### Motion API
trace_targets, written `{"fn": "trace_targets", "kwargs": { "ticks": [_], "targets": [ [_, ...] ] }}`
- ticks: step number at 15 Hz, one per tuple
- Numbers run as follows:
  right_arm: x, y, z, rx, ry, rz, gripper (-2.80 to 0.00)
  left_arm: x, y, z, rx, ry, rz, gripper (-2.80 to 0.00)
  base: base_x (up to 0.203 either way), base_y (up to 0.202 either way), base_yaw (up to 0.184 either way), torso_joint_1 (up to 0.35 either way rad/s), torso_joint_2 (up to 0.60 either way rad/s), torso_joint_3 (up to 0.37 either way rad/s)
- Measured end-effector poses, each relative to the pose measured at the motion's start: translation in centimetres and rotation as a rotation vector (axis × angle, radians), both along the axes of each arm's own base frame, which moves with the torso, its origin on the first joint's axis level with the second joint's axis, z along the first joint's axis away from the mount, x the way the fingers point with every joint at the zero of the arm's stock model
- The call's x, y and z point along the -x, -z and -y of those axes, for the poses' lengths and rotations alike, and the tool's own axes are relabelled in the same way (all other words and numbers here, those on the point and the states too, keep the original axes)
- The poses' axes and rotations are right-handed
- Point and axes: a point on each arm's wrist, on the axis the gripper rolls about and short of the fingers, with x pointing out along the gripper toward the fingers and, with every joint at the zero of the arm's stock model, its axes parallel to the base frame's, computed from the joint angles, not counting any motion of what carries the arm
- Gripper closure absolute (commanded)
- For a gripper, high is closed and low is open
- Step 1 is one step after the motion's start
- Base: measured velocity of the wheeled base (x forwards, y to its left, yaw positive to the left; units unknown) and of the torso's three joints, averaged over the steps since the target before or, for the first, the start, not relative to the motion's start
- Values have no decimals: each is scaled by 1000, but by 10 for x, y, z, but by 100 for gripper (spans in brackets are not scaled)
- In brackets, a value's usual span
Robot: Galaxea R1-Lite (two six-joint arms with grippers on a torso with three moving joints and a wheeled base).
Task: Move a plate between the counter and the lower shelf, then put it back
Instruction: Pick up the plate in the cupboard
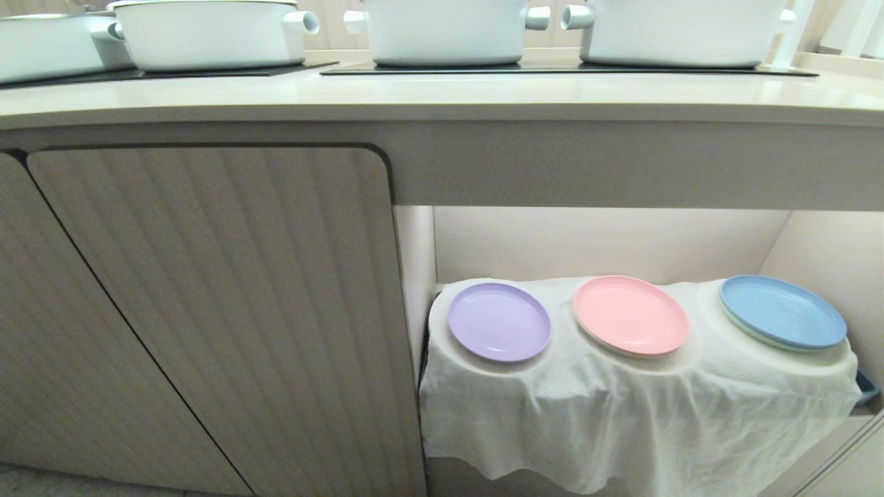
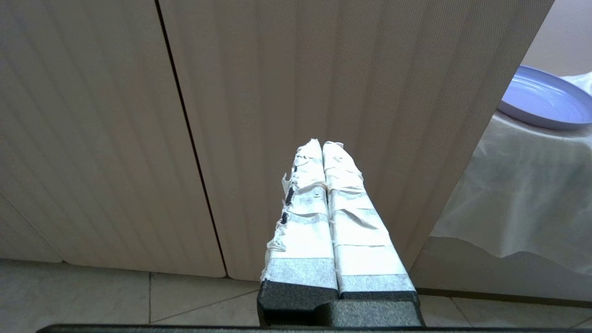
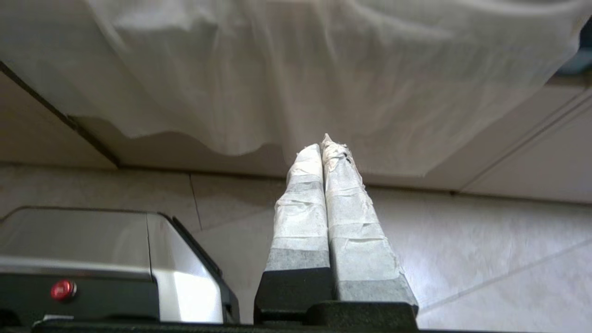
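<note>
- My right gripper (image 3: 323, 145) has its taped fingers pressed together with nothing between them; it sits low, pointing at the hanging edge of the white cloth (image 3: 323, 69), with tiled floor (image 3: 485, 259) beneath it.
- Beside that gripper, in its wrist view, I see part of the robot's base (image 3: 111, 259) — a silver-and-black housing with a small red button (image 3: 63, 289).
- My left gripper (image 2: 322, 147) is likewise pressed together and empty, facing a ribbed beige cabinet door (image 2: 300, 69) just above the floor.
- Neither arm shows in my head view.
- From the left wrist camera I catch one edge of the lilac plate (image 2: 545, 99) past the door, resting on the cloth.
- The lilac plate (image 1: 499, 322) sits on the lower shelf (image 1: 594, 241), on the leftmost cloth-covered hump, lying flat.
- Just beside it, on the middle hump, lies the pink plate (image 1: 630, 315); further to my right is the blue plate (image 1: 782, 312) — the three are apart, not touching.
- Above the recess runs the counter (image 1: 442, 96), carrying white pots (image 1: 445, 31) on black cooktop panels (image 1: 566, 69).
</note>
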Motion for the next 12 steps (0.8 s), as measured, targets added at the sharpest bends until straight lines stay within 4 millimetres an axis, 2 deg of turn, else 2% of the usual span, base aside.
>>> {"fn": "trace_targets", "kwargs": {
  "ticks": [4,12],
  "targets": [
    [11,0,0,0,-46,140,0,0,0,0,0,0,0,0,0,0,0,0,0,0],
    [29,2,0,3,-33,377,0,0,0,0,0,0,0,0,0,0,0,0,0,0]
  ]
}}
